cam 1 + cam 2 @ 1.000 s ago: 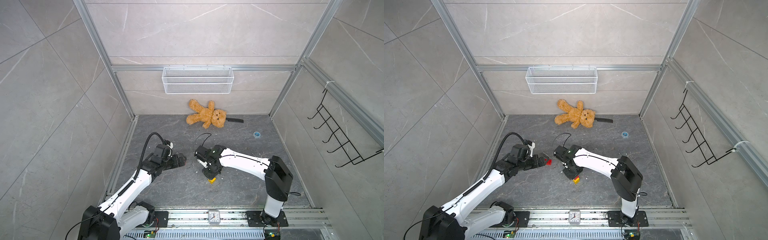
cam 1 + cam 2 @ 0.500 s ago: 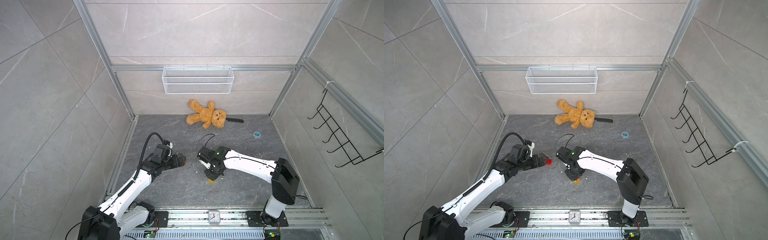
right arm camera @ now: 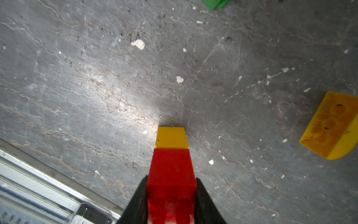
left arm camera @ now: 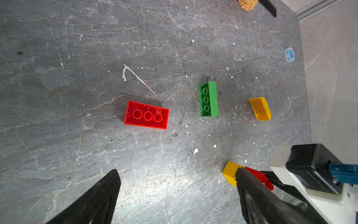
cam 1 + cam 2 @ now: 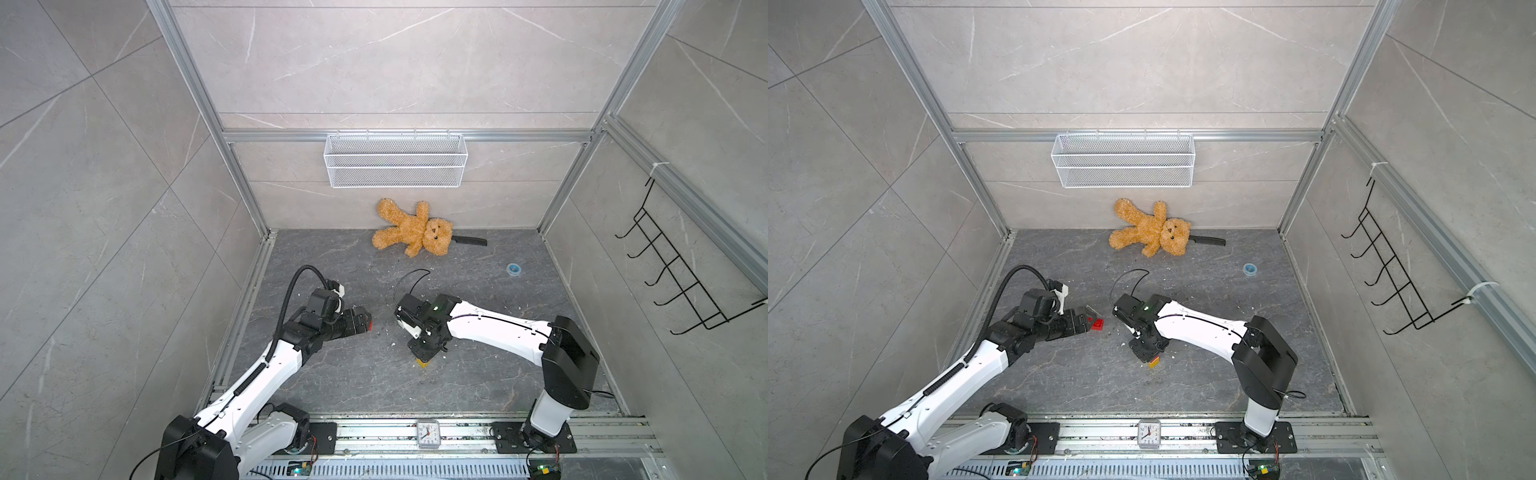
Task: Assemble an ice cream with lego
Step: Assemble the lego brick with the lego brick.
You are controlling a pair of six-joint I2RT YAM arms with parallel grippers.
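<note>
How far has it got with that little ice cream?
Early on. Done: the stem, a square red brick on a square yellow brick. In hand: the right gripper grips that stem; the left gripper hangs open near the long red brick. Left: that brick, the green brick and the rounded yellow brick lie loose.

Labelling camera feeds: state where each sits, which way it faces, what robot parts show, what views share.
Left wrist: on the left arm, facing down at the red brick and green brick; its open jaws show.
Right wrist: on the right arm, facing down; its jaws clamp the yellow-red stem.
Top views: high above the front rail, looking down at the floor; both arms show.
Wrist views share the rounded yellow brick.
</note>
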